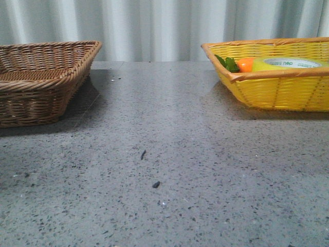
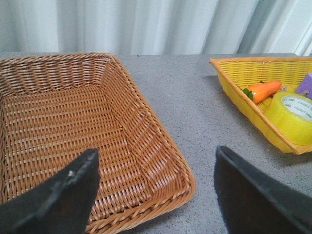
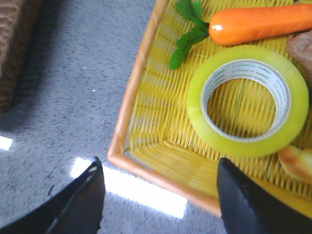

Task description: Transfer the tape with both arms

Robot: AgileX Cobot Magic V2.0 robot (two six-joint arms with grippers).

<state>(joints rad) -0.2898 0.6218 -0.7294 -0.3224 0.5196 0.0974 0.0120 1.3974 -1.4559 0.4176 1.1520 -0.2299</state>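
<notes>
Yellow tape (image 3: pixel 248 99) lies flat in the yellow basket (image 1: pixel 272 92) at far right of the bench (image 1: pixel 164 170), carrot (image 3: pixel 263 23) just beside it. Our right gripper (image 3: pixel 158 195) hangs above the basket's corner, fingers apart and empty. We'd centre over one wall of the roll, clear of the carrot, then descend. Left gripper (image 2: pixel 156 195), fingers also apart, waits over the brown basket (image 2: pixel 73 136).

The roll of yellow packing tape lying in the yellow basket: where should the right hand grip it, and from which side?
Probably from above. The translucent yellow packing tape roll lies flat in the yellow woven basket, core opening upward. One finger could go inside the white core and one outside the wall, on the side away from the orange plastic carrot.
</notes>
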